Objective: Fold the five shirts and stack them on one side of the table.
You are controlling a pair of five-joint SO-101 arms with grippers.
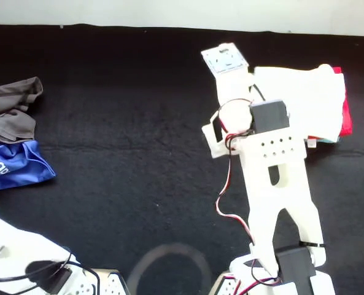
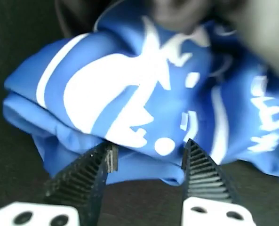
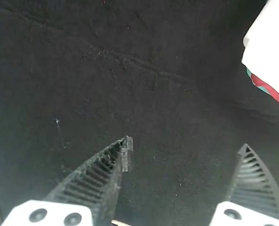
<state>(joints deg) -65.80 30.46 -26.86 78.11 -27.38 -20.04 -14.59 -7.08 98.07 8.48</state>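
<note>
High view: where are the shirts?
– A grey shirt point(image 1: 10, 114) lies crumpled at the left edge of the black table point(image 1: 139, 123), touching a blue shirt point(image 1: 16, 163) just nearer the arms. At the far right a white shirt point(image 1: 310, 92) lies folded on a red shirt point(image 1: 345, 117). The right arm point(image 1: 274, 178) stands over that stack's left side.

Left wrist view: what of the claw?
– The left gripper point(image 2: 148, 160) is spread apart, its tips at the blue shirt's folded edge, clamping nothing. White lettering and stripes cross the blue cloth, too cropped to read.

Right wrist view?
– The right gripper point(image 3: 186, 155) gapes wide over bare black table. The white shirt's corner shows off to one side, well apart from the claw, with a red edge and a teal strip point(image 3: 249, 74) under it.
</note>
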